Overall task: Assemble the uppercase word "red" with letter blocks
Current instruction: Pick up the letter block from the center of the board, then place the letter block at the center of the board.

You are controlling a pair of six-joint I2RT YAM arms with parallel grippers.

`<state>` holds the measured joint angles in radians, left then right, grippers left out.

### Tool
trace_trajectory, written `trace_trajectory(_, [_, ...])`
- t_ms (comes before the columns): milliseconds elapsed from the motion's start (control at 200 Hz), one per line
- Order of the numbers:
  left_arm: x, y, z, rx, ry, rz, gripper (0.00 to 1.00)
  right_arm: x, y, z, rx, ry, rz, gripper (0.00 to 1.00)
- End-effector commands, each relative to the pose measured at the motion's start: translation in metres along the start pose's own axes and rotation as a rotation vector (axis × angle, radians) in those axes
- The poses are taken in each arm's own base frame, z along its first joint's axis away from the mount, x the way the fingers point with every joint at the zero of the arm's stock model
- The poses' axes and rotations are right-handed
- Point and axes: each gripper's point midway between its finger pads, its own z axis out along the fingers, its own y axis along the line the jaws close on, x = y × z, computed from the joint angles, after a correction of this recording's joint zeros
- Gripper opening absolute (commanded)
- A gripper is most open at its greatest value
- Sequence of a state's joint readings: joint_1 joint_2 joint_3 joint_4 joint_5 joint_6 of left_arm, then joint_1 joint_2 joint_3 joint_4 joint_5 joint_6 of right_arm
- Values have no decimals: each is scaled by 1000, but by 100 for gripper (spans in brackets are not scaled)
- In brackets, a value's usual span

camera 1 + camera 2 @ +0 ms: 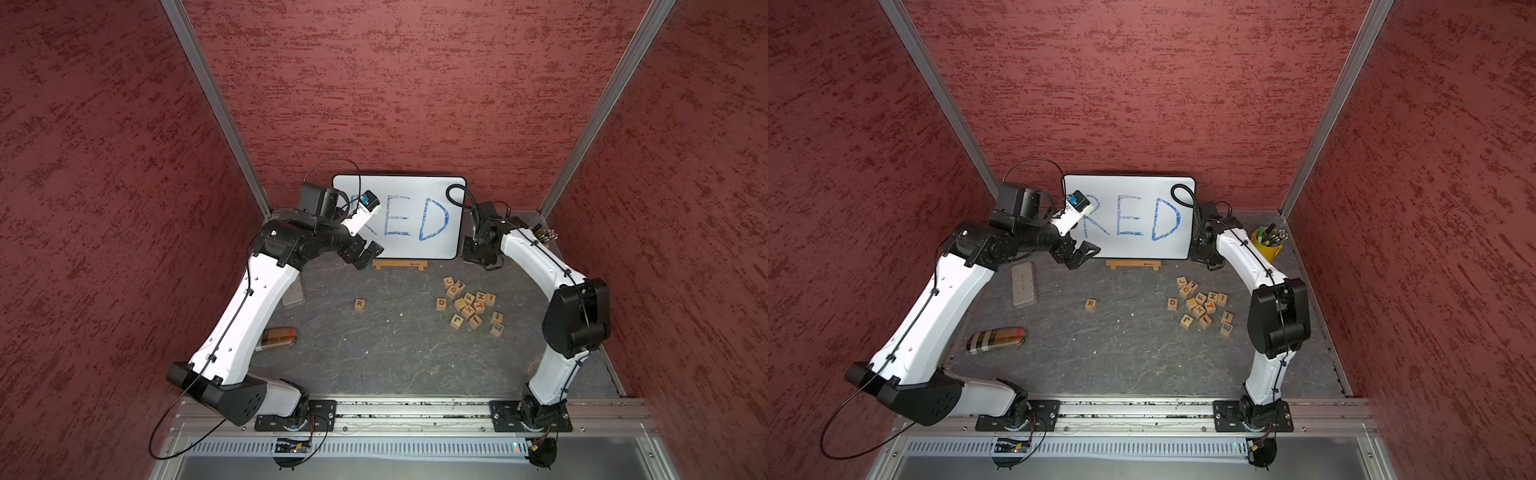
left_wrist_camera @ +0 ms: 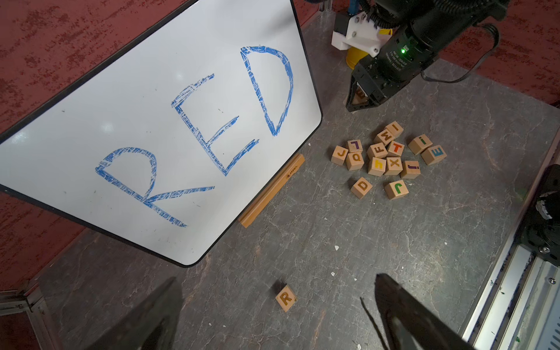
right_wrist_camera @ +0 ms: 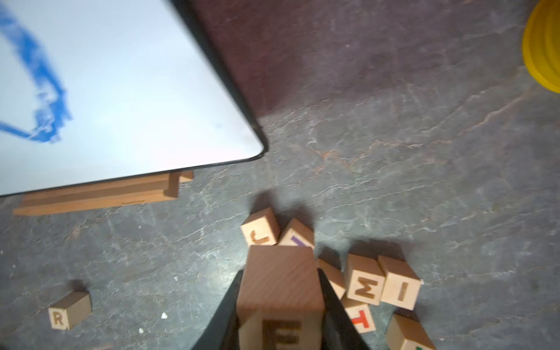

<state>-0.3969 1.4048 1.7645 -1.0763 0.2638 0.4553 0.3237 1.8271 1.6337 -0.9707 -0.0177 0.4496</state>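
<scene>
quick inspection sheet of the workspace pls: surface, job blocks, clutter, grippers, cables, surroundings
surface: grey table, a few white specks
job's things: R block alone mid-table; D block beside the pile; E block in the right gripper
clutter: pile of other letter blocks, eraser, striped case, pen cup, board reading RED on a stand
grippers: left gripper open, empty; right gripper shut on the E block
cables: black cables loop off both wrists, clear of the blocks
surroundings: red walls, rail in front
</scene>
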Motion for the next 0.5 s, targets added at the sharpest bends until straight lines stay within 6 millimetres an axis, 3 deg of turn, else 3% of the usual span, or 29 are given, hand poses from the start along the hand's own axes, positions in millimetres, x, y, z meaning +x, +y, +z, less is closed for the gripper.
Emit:
trace_trajectory(0, [-14,5,-5,-8,-46,-15,99,11,36,-10,-28,14,-44,13])
trace_trajectory(235, [-13,15,-12,-32,-55,-55,100,43,102,-8,-95,35,-110,13])
trace_trajectory(496, [-13,42,-34,-87,-113,-124,99,78,144,9,-77,111,-213,14])
